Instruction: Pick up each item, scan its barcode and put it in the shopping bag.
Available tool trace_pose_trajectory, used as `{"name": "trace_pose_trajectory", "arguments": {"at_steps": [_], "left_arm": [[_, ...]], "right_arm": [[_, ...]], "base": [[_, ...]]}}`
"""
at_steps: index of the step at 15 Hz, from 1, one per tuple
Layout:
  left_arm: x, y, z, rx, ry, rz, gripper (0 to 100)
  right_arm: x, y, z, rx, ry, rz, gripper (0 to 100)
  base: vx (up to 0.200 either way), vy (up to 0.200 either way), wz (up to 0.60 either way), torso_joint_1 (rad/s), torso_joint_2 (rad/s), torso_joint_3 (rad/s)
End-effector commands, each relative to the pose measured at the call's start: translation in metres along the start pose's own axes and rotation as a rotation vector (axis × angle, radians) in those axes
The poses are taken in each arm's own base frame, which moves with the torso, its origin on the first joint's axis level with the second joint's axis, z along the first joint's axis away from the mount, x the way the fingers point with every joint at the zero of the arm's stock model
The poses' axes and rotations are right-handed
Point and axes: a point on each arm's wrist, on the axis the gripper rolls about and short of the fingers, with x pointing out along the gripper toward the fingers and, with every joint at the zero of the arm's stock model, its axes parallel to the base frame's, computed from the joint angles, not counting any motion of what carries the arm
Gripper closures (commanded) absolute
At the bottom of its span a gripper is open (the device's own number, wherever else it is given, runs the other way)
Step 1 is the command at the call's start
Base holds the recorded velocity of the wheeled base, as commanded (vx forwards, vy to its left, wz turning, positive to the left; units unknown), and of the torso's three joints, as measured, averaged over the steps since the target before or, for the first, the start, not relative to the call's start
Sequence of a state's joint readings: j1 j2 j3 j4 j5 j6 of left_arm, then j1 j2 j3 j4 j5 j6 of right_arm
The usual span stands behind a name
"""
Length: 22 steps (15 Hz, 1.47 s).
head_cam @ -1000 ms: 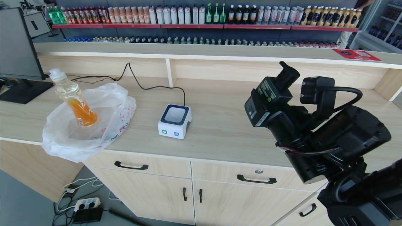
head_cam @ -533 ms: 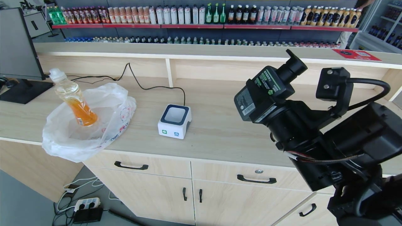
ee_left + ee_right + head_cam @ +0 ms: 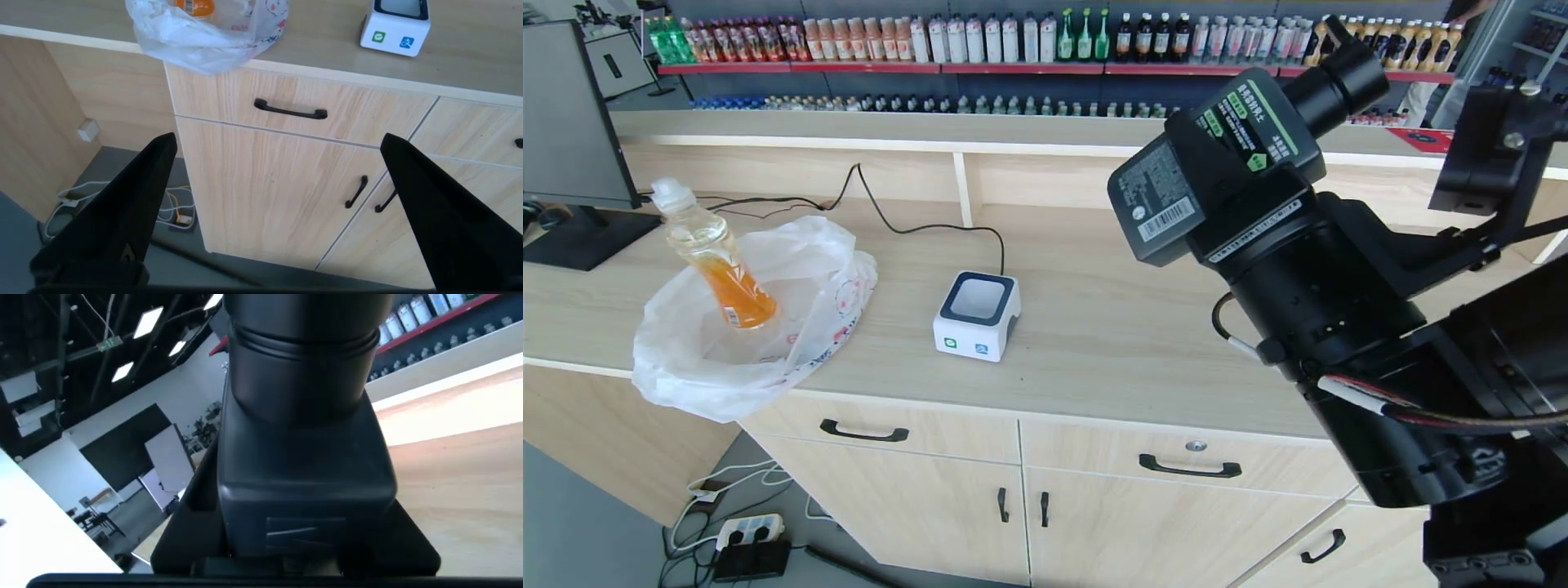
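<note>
My left tool [image 3: 278, 220] hangs spread and empty, in front of the surface [image 3: 1094, 327] edge. My right tool [image 3: 1258, 237] pinches the black bottle [image 3: 1217, 155] high above the surface, its barcode [image 3: 1168, 219] turned up towards me. The scanner [image 3: 977, 314] sits below it to the left. The bag [image 3: 686, 359] lies to the left of that, with an orange bottle [image 3: 719, 261] upright inside. I see three risks: the barcode misses the scanner unless I turn the black bottle, turning may let it slip, and a careless drop could topple the orange bottle.

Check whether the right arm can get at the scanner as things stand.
Probably yes: the right end effector, holding a black bottle, hangs above the counter right of the scanner, with nothing between them.
</note>
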State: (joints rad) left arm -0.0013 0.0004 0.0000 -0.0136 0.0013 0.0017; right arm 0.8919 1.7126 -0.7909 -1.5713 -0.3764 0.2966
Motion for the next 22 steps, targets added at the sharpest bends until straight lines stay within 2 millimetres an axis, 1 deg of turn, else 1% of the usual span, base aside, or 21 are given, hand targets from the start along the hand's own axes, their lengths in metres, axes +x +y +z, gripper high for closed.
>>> {"name": "trace_pose_trajectory", "arguments": {"at_steps": [1, 3, 7, 9, 12, 14, 16, 17, 18, 20, 22], "left_arm": [[0.000, 0.000, 0.000, 0.000, -0.001, 0.002, 0], [0.000, 0.000, 0.000, 0.000, -0.001, 0.002, 0], [0.000, 0.000, 0.000, 0.000, -0.001, 0.000, 0], [0.000, 0.000, 0.000, 0.000, -0.001, 0.002, 0], [0.000, 0.000, 0.000, 0.000, -0.001, 0.000, 0], [0.000, 0.000, 0.000, 0.000, -0.001, 0.000, 0], [0.000, 0.000, 0.000, 0.000, -0.001, 0.000, 0], [0.000, 0.000, 0.000, 0.000, -0.001, 0.000, 0], [0.000, 0.000, 0.000, 0.000, -0.001, 0.002, 0], [0.000, 0.000, 0.000, 0.000, -0.001, 0.000, 0], [0.000, 0.000, 0.000, 0.000, -0.001, 0.000, 0]], "right_arm": [[-0.006, 0.011, 0.013, 0.048, -0.019, 0.033, 100], [-0.014, 0.015, 0.013, 0.080, 0.005, 0.046, 100], [-0.030, 0.045, 0.016, 0.162, 0.041, 0.134, 100], [-0.037, 0.053, 0.017, 0.187, 0.059, 0.161, 100], [-0.046, 0.064, 0.012, 0.213, 0.098, 0.195, 100], [-0.050, 0.065, 0.010, 0.227, 0.114, 0.201, 100], [-0.055, 0.062, 0.007, 0.224, 0.140, 0.194, 100], [-0.061, 0.057, 0.007, 0.221, 0.159, 0.188, 100], [-0.065, 0.055, 0.008, 0.219, 0.170, 0.187, 100], [-0.071, 0.051, 0.016, 0.244, 0.167, 0.185, 100], [-0.078, 0.046, 0.014, 0.232, 0.195, 0.177, 100]], "base": [[0.000, 0.000, 0.00, 0.000, 0.00, 0.000], [0.000, 0.000, 0.00, 0.000, 0.00, 0.000], [0.000, 0.000, 0.00, 0.000, 0.00, 0.000], [0.000, 0.000, 0.00, 0.000, 0.00, 0.000], [0.000, 0.000, 0.00, 0.000, 0.00, 0.000], [0.000, 0.000, 0.00, 0.000, 0.00, 0.000], [0.000, 0.000, 0.00, 0.000, 0.00, 0.000], [0.000, 0.000, 0.00, 0.000, 0.00, 0.000], [0.000, 0.000, 0.00, 0.000, 0.00, 0.000], [0.000, 0.000, 0.00, 0.000, 0.00, 0.000], [0.000, 0.000, 0.00, 0.000, 0.00, 0.000]]}}
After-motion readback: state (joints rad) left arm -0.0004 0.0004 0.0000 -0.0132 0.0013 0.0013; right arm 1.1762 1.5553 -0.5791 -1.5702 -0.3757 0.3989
